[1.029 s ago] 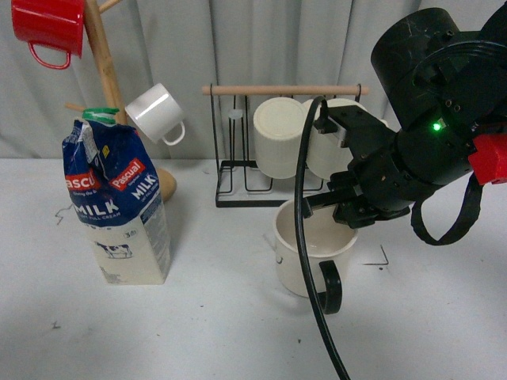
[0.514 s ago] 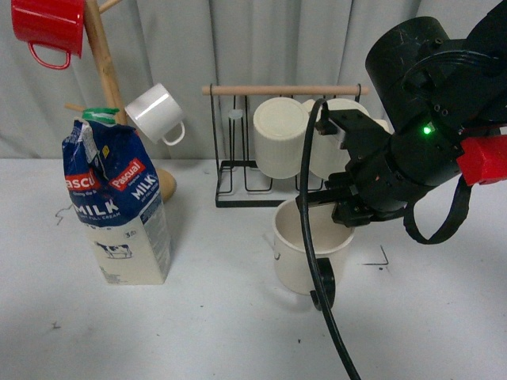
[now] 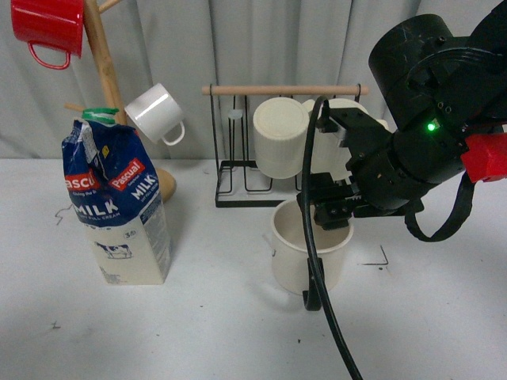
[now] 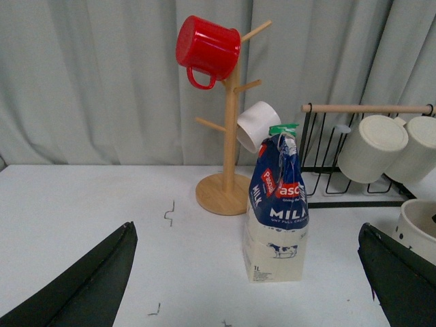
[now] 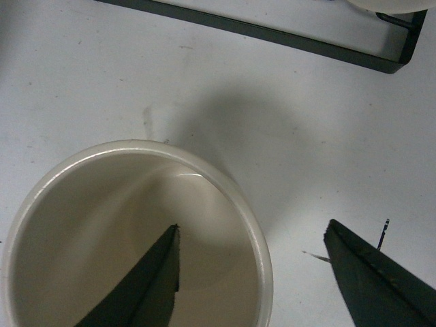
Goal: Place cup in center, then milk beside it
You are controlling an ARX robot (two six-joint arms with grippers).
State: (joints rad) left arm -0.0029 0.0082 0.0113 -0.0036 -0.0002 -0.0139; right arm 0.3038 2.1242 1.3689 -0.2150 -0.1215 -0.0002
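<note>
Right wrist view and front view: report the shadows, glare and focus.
Right wrist view: the cup casts a soft shadow on the table, a thin glint marks its inner wall, the right end effector reads as dark silhouettes. Front view: even light, faint shadow under the cup, all sharp.

Upright milk [image 4: 276,211] beside wooden mug tree [image 4: 230,163]
</note>
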